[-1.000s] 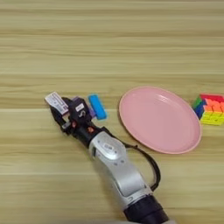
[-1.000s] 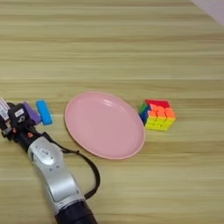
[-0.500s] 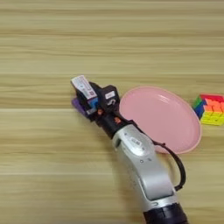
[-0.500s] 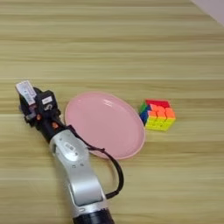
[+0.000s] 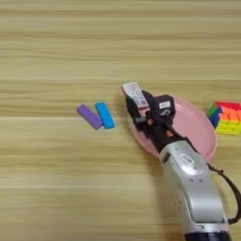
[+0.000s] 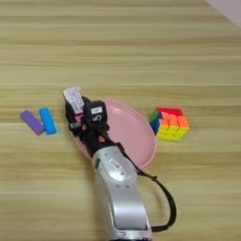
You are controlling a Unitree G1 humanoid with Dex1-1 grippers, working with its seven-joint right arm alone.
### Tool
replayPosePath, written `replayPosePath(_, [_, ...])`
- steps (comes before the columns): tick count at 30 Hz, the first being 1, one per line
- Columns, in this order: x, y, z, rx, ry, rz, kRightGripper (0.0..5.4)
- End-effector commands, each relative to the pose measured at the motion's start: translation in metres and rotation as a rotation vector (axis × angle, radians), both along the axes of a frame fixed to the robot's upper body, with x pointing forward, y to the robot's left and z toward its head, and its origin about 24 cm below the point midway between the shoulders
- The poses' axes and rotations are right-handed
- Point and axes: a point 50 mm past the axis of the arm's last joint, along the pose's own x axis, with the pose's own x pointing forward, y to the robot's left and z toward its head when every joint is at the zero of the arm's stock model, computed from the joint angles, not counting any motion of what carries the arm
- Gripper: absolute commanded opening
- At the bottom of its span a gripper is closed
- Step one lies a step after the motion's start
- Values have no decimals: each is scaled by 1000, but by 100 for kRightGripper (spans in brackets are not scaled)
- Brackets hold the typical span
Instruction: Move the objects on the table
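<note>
My right gripper is shut on the flat white rectangle with pink-red print, holding it above the left rim of the pink plate. The same rectangle and gripper show in the right eye view. A purple oblong bar lies on the wooden table to the left of the gripper, and a blue bar lies against its right side. Both bars are apart from the gripper.
A multicoloured puzzle cube stands just right of the plate. My silver forearm runs in from the bottom edge and covers the plate's lower left part.
The gripper has carried the white rectangle rightwards, away from the two bars, to the plate's left rim. The bars, once partly hidden by the gripper, now show fully.
</note>
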Motion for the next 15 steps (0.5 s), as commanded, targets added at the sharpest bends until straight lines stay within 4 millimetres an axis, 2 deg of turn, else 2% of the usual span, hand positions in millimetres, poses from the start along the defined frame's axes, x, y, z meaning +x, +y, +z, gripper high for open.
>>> replayPosePath(1, [3,-14,18,-16,-89,-49,208])
replayPosePath(8, [1,-32,6,-33,-41,-113,208])
replayPosePath(15, [2,-41,-7,-68,1,-157,208])
